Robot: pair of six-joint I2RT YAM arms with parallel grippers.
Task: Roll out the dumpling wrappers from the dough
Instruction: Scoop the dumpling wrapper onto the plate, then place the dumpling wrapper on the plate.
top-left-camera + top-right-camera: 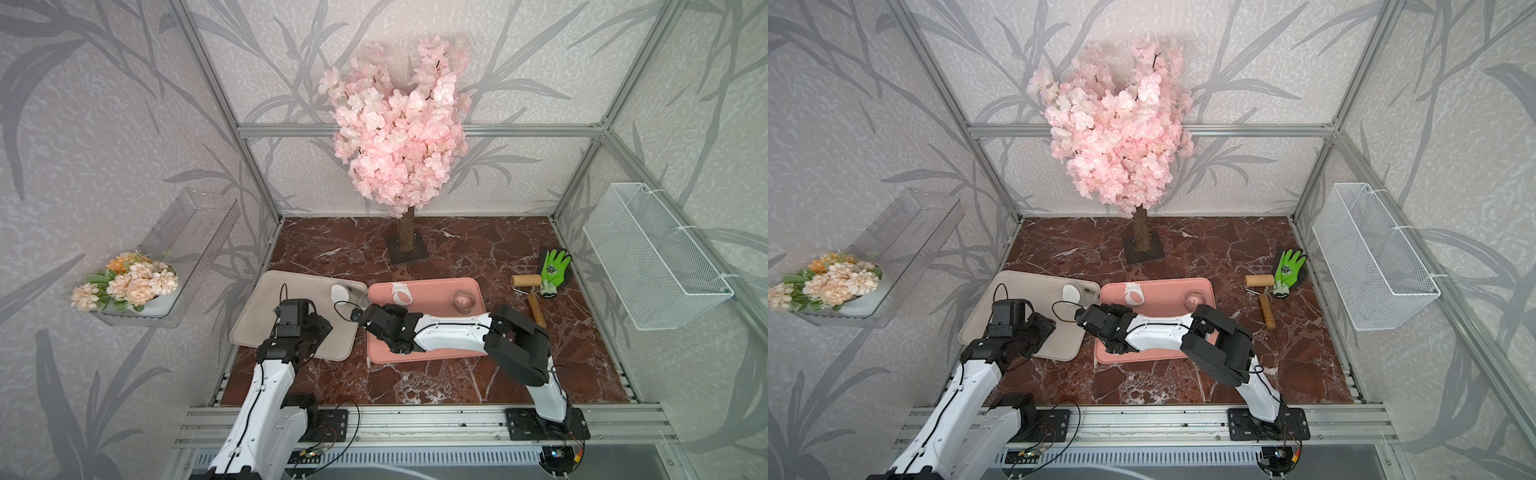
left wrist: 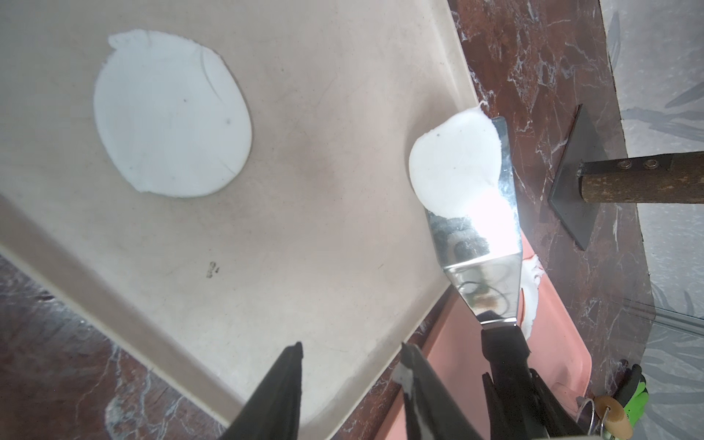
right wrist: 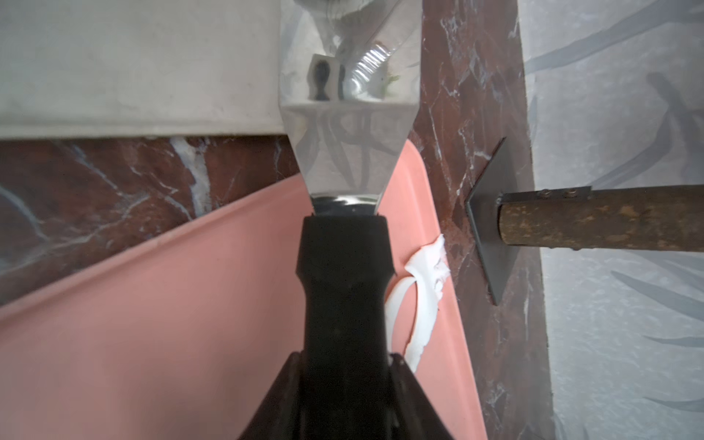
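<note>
A tall artificial tree (image 1: pixel 399 120) of pale pink blossom fills the upper centre. Its brown trunk stands on a dark square base plate (image 1: pixel 409 251) at the back of the red-brown marble tabletop (image 1: pixel 457 245). At lower centre lie a beige rounded tray (image 1: pixel 259 316) and, just right of it, a salmon-pink tray (image 1: pixel 436 291) bearing a clear round ring cutter (image 1: pixel 463 300). A shiny metal spatula (image 3: pixel 348 114) with a black handle reaches across the gap between the trays. Further right lie a tan wooden roller (image 1: pixel 526 280), a tan wooden stick (image 1: pixel 536 311) below it and a green-and-black glove (image 1: pixel 555 266) just beside the roller. A white wire mesh basket (image 1: pixel 656 253) hangs on the right wall. On the left wall, a clear plastic shelf (image 1: pixel 195 232) holds peach and cream artificial flowers (image 1: pixel 129 282).
</note>
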